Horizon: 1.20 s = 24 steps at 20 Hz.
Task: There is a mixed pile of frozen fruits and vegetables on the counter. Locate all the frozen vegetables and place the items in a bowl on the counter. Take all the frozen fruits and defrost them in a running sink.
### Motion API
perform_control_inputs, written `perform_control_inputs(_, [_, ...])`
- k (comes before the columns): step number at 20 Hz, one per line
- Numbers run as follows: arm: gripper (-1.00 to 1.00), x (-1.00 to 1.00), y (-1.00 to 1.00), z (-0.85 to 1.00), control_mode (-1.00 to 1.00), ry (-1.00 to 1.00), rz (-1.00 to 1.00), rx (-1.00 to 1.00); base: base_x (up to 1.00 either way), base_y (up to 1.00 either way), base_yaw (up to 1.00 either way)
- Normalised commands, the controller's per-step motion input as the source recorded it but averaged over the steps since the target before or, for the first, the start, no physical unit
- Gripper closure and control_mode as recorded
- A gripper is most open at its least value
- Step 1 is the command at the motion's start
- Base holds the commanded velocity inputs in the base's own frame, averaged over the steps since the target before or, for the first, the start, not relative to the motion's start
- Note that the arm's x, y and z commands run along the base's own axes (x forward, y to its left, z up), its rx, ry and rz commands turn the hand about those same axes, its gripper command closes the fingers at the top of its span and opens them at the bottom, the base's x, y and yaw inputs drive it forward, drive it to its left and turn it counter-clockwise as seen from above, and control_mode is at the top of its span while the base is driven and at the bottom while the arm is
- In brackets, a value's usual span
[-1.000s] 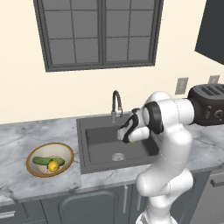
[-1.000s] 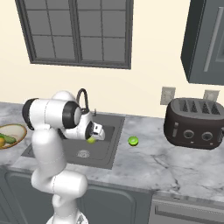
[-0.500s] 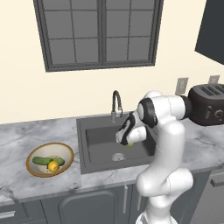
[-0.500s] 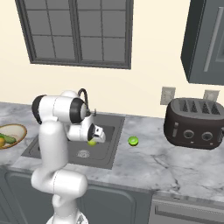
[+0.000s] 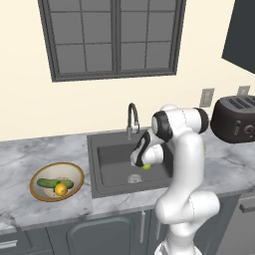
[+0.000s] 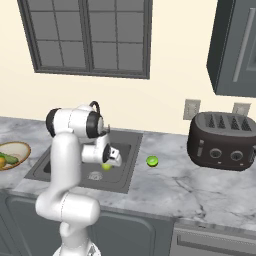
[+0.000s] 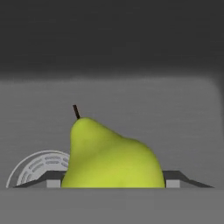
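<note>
Hand view: a yellow-green pear-shaped fruit [image 7: 111, 157] with a short dark stem sits between the two dark fingers [image 7: 48, 179], which grip it at its wide base. Its long axis points away from the hand, stem leaning toward the round drain [image 7: 37, 166] of the dark grey sink [image 5: 112, 154] just beneath.

Arm [image 5: 187, 164]: glossy white rounded segments, bulbous lower body, dark grey bands at the joints. Tool [image 5: 143, 162]: white housing, small dark finger tips [image 7: 175, 178]. No markings legible.
</note>
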Motion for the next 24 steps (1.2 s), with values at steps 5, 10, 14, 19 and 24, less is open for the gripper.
perform_control_inputs(5, [1.00,0.11,0.00,-0.25,-1.00,0.02,0.01,0.00,0.00,0.00,0.00])
perform_control_inputs(10, [1.00,0.04,0.03,-0.14,-1.00,0.00,0.00,0.00,0.00,0.00,0.00])
perform_control_inputs(14, [-1.00,0.02,0.07,-0.17,-1.00,0.02,0.00,0.01,0.00,0.00,0.00])
perform_control_inputs(19, [-1.00,0.03,0.02,-0.11,-1.00,0.01,0.01,0.01,0.00,0.00,0.00])
perform_control_inputs(24, [-1.00,0.01,0.00,0.04,-1.00,0.03,0.01,0.00,0.00,0.00,0.00])
